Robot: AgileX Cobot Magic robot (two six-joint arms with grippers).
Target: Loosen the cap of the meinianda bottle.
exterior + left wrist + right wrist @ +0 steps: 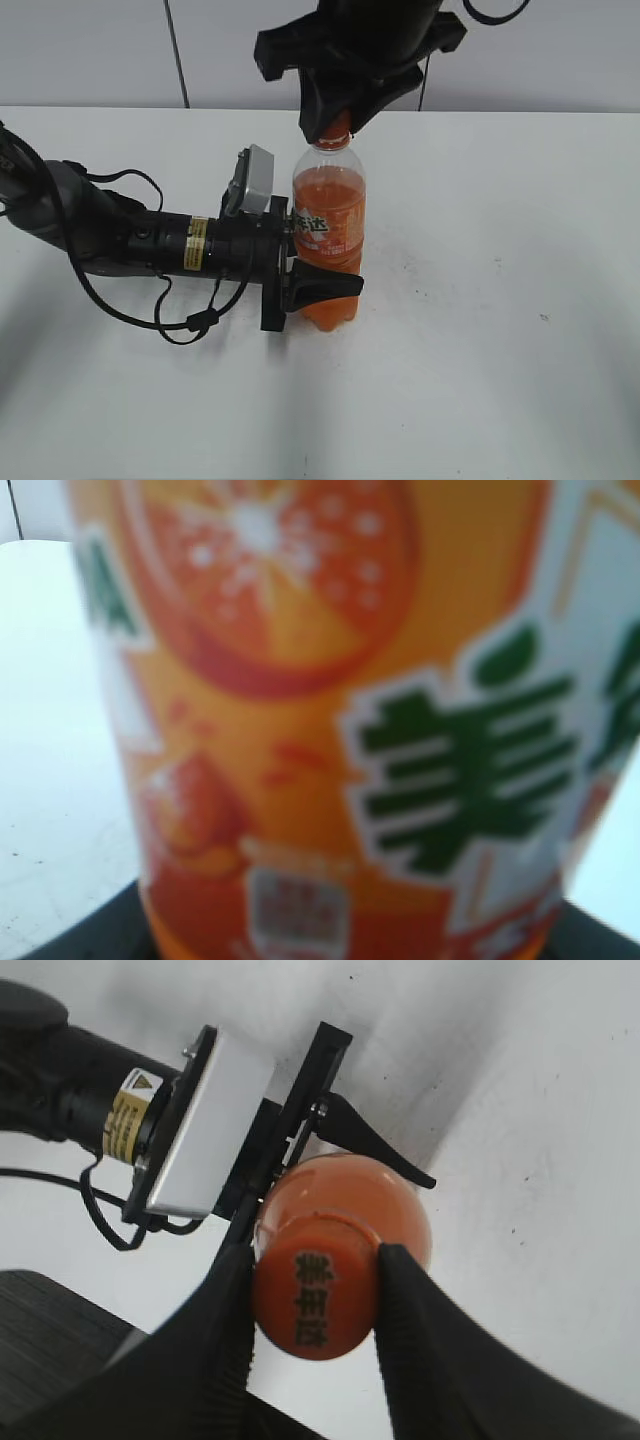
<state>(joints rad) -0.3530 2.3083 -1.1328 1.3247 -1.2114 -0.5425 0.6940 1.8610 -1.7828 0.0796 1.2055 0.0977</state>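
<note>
The meinianda bottle [328, 215] stands upright on the white table, full of orange drink. My left gripper [322, 285] lies on its side and is shut on the bottle's lower body; its label [330, 720] fills the left wrist view. My right gripper [335, 125] comes down from above and is shut on the orange cap [314, 1296], one finger on each side. The cap has dark characters printed on top. The bottle's shoulder [400, 1210] shows below the cap in the right wrist view. In the exterior view the cap is mostly hidden by the fingers.
The left arm [130, 240] and its cables lie across the table's left half. Its wrist camera box [205, 1125] sits beside the bottle. The white table [500, 300] extends to the right. A grey wall is behind.
</note>
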